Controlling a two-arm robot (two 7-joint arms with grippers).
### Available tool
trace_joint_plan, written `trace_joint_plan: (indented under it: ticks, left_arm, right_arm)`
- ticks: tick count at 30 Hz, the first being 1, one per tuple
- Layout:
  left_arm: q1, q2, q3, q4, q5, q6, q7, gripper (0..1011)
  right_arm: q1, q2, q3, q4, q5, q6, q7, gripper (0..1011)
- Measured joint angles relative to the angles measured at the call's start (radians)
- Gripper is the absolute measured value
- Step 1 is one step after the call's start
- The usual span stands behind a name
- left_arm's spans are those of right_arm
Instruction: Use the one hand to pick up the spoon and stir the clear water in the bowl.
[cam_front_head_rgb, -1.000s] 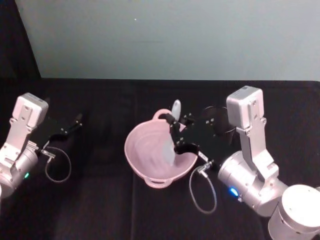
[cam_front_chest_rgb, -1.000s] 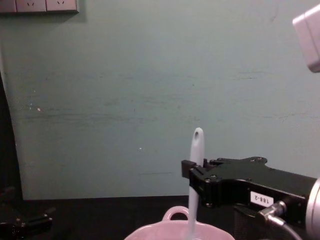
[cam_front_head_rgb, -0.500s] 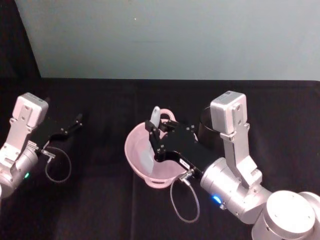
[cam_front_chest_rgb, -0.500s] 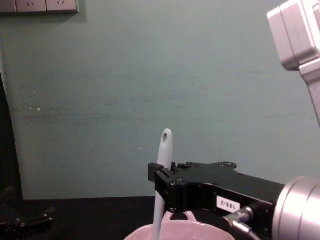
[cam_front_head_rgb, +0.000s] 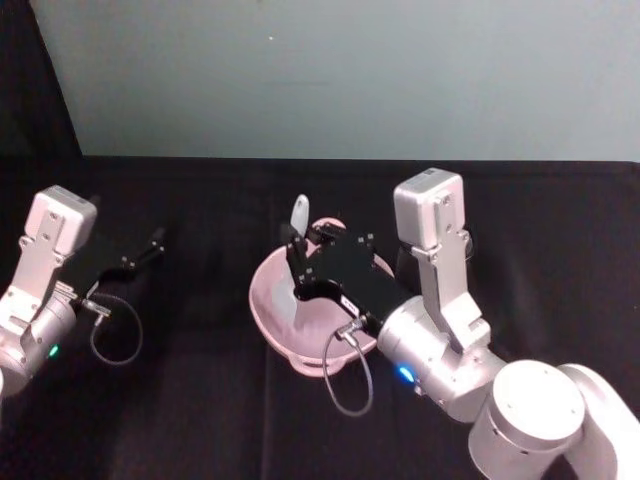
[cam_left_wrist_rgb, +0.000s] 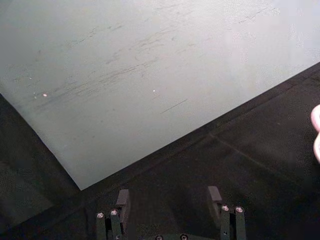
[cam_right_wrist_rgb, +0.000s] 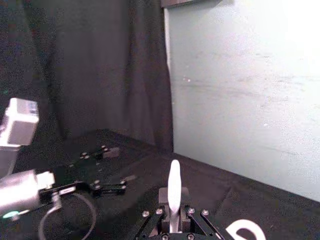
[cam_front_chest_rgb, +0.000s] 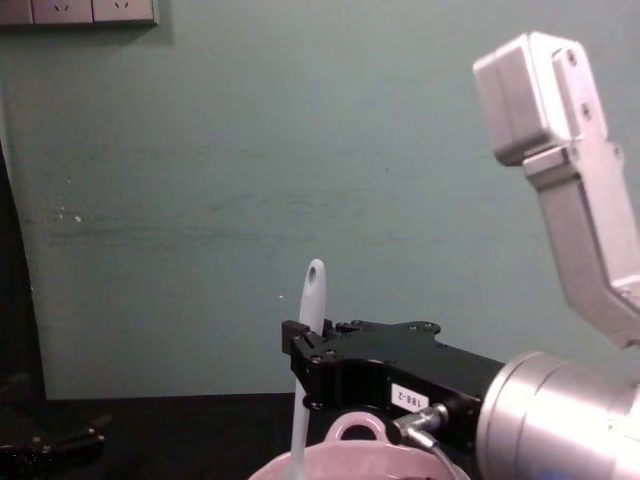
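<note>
Spoon (cam_front_head_rgb: 299, 213), pinched upright in the right hand (cam_front_head_rgb: 296, 258), has swept across the bowl (cam_front_head_rgb: 260, 298) from right to left, so stirring's underway, while the left hand (cam_front_head_rgb: 148, 247) sits parked, spread wide.

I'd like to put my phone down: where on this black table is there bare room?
Bare table lies between the left gripper and the bowl, and along the far edge below the wall. It is crowded in the middle and near right, where the right gripper holds the spoon in the bowl.
</note>
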Motion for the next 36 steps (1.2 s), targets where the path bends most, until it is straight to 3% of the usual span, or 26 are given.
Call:
trace_joint_plan:
  ticks: [7,15,23,28,36]
  left_arm:
    - [0.000,0.000,0.000,0.000,0.000,0.000,0.000,1011]
    - [0.000,0.000,0.000,0.000,0.000,0.000,0.000,1011]
    - [0.000,0.000,0.000,0.000,0.000,0.000,0.000,1011]
    - [0.000,0.000,0.000,0.000,0.000,0.000,0.000,1011]
    - [0.000,0.000,0.000,0.000,0.000,0.000,0.000,1011]
  right_arm:
    - [0.037,-0.040,0.012,0.076,-0.046,-0.060,-0.046,112]
    - [0.056,-0.051,0.048,0.110,-0.100,-0.062,-0.088,112]
    - [0.023,-0.019,0.089,0.052,-0.125,-0.012,-0.084,112]
    - [-0.039,0.014,0.110,-0.040,-0.112,0.041,-0.042,112]
    - [-0.110,0.038,0.090,-0.121,-0.067,0.084,0.014,112]
